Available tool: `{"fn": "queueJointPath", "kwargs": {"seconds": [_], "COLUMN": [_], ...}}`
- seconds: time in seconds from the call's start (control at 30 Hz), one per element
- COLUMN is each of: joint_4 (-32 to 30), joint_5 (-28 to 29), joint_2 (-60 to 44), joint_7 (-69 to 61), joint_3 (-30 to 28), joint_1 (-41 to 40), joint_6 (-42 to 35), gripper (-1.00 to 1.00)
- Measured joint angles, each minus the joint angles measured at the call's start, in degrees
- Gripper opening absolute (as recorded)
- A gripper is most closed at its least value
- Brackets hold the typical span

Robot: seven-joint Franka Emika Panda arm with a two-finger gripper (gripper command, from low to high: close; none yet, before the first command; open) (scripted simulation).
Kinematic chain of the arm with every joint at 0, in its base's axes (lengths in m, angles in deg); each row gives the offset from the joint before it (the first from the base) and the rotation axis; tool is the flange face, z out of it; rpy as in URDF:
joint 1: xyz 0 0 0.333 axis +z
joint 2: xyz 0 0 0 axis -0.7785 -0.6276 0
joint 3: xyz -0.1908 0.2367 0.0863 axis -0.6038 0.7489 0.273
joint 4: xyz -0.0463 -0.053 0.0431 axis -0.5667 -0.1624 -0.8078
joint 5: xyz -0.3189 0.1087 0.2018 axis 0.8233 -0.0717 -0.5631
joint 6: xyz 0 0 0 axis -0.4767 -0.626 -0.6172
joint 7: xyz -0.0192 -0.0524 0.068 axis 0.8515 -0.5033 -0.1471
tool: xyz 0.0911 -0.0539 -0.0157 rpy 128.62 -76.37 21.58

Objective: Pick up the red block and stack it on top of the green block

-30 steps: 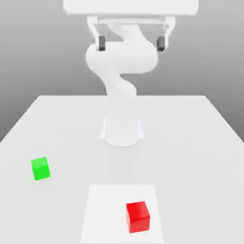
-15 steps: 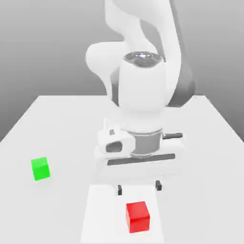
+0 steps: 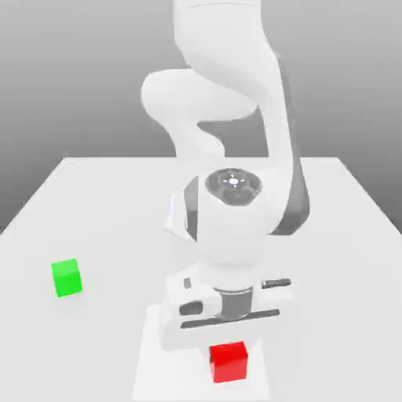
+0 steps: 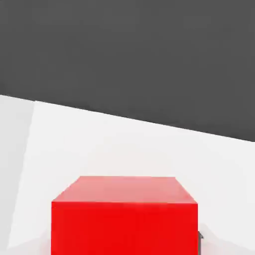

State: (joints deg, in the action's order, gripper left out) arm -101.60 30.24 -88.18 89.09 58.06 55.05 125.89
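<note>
Smooth Surfaces, Mostly Matt

The red block (image 3: 229,363) looks like smooth plastic, flat-faced with a faint sheen. The green block (image 3: 67,278) appears smooth and plain. The arm (image 3: 235,228) has a white plastic look, with a glossy, dark cap (image 3: 233,185). Both the table (image 3: 102,338) and white patch (image 3: 169,377) look smooth and matt.

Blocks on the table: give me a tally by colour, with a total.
Red: 1, the block at the gripper
Green: 1, the block toward the exterior view's left
Total: 2 blocks
</note>
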Motion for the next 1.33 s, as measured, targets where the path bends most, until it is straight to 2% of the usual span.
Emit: {"fn": "queueJointPath", "kwargs": {"seconds": [0.07, 0.17, 0.43, 0.67, 0.73, 0.87, 1.07, 1.1, 1.33], "joint_4": [-0.62, -2.62, -9.01, -14.84, -16.37, -16.72, -16.54, -16.53, -16.52], "joint_5": [-0.22, 1.67, 7.41, 8.35, 7.91, 4.57, -4.67, -6.26, -6.43], "joint_2": [4.01, 8.06, 16.82, 23.42, 24.71, 21.06, 11.91, 10.63, 10.5], "joint_7": [-0.14, 5.23, 23.68, 37.17, 40.21, 39.39, 32.97, 31.87, 31.74], "joint_3": [0.1, -3.88, -11.74, -18.25, -20.34, -21.79, -21.22, -20.63, -20.57], "joint_1": [-0.09, -2.75, -19.94, -31.03, -33.8, -33.57, -31.83, -32.1, -32.3], "joint_6": [-3.39, -5.22, -6.93, -7.79, -7.73, -3.83, 4.6, 5.74, 5.82], "gripper": [-1.0, -1.0, -1.0, -1.0, -1.0, -1.0, -1.0, 1.0, 1.0]}}
